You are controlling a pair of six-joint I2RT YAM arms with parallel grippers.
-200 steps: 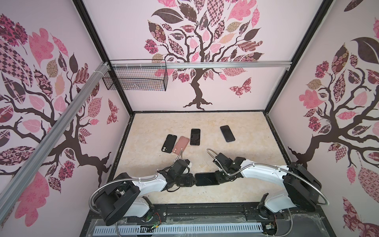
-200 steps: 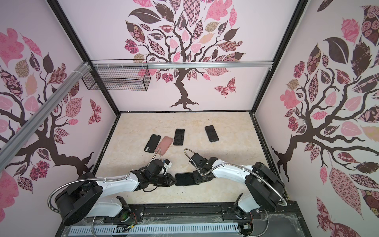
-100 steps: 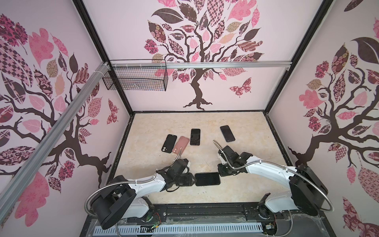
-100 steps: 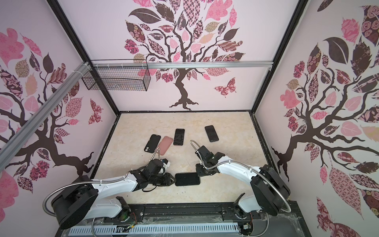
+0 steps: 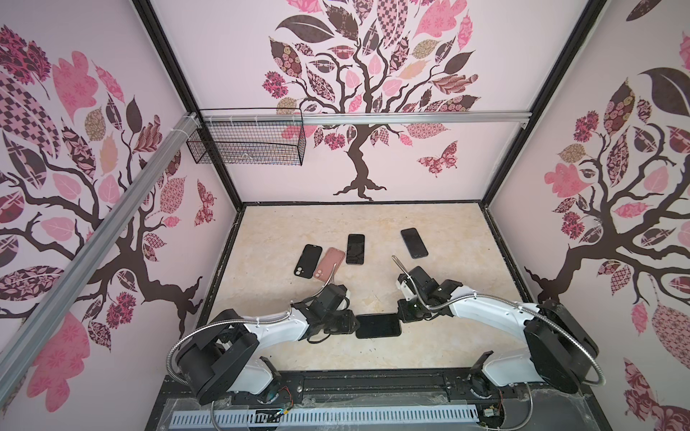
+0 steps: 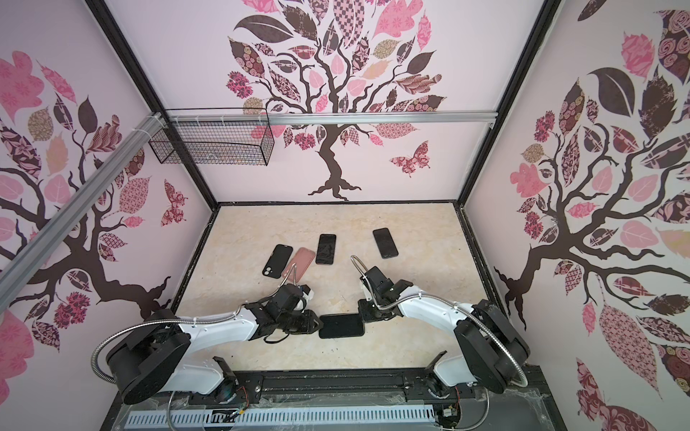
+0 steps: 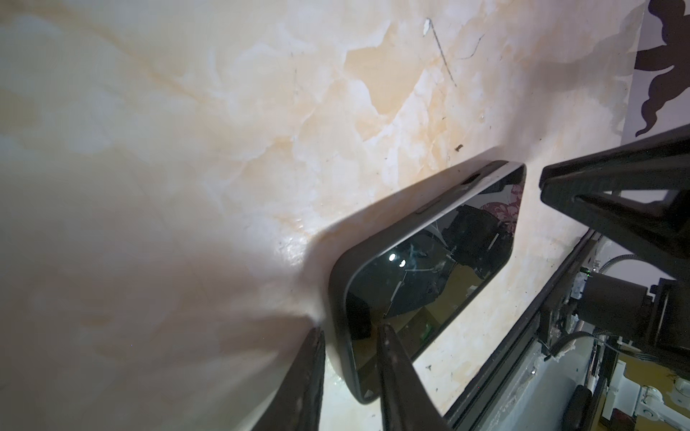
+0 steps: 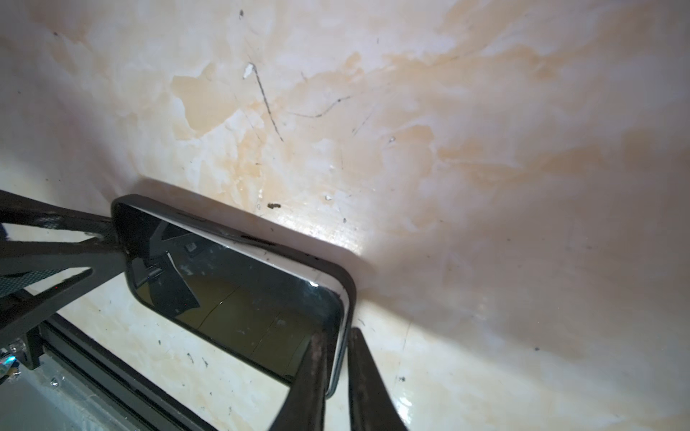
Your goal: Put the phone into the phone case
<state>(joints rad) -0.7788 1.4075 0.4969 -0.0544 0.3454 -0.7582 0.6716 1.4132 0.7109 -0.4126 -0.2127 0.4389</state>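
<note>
The dark-screened phone (image 5: pixel 378 325) (image 6: pixel 341 325) lies flat near the table's front, inside a black phone case (image 7: pixel 338 298) (image 8: pixel 347 283). A pale strip of the phone's side shows above the case rim along the far long edge. My left gripper (image 5: pixel 353 324) (image 7: pixel 351 330) stands at the left short end, narrowly open. One finger is over the screen and the other is outside the rim, with table showing between. My right gripper (image 5: pixel 402 317) (image 8: pixel 338 334) is at the right short end, its fingers shut on the case rim.
Farther back lie a black case (image 5: pixel 308 261), a pink case (image 5: pixel 329 264) and two black phones (image 5: pixel 355 249) (image 5: pixel 414 243). A wire basket (image 5: pixel 246 141) hangs on the back left rail. The black front rail (image 5: pixel 373 377) runs between the arms' bases.
My right gripper pulled back from the phone's right end half a second ago and has returned to it, closing on the rim. The left gripper stayed at the left end.
</note>
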